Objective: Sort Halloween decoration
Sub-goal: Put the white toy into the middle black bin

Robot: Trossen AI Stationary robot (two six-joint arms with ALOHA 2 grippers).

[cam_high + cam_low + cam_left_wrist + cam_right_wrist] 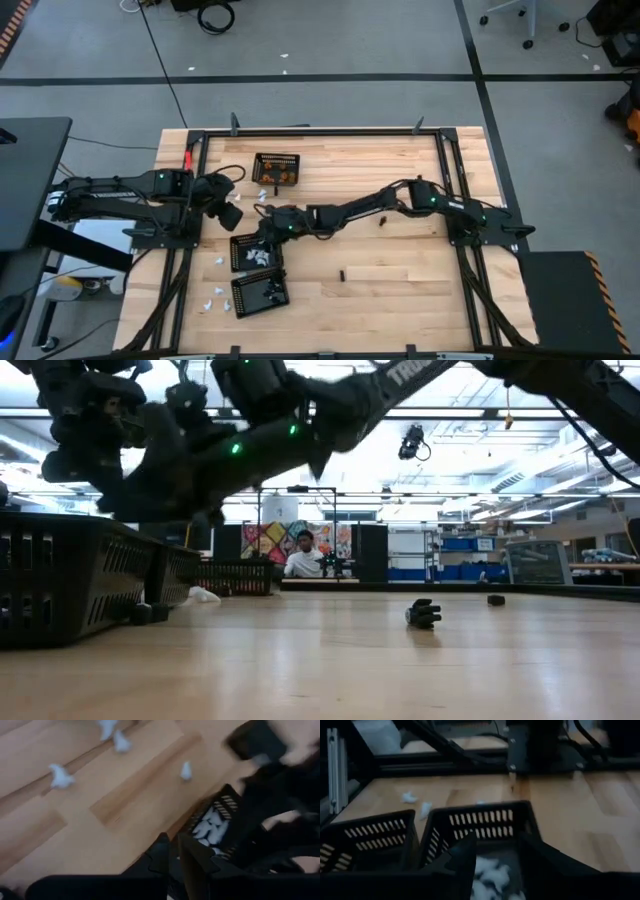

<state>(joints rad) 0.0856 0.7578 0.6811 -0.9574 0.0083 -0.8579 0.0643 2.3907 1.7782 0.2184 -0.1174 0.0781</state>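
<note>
While hovering over the middle basket (480, 827) of white pieces (490, 872), the right gripper (497, 852) is standing apart, seemingly dropping one; next it is needing a loose black piece (423, 614). Left gripper (172, 852) is waiting nearly closed.

— Type of premises?
— Robotics lab or open workshop hall.
— Evidence?
— Wooden worktable (400, 270) in a black metal frame (320, 131); grey floor marked with dark tape lines (300, 78); cables (215, 15) and a wheeled chair base (520, 15); long ceiling strip lights (560, 460); blue shelving (465, 558); a person seated at a far desk (303, 556).
</note>
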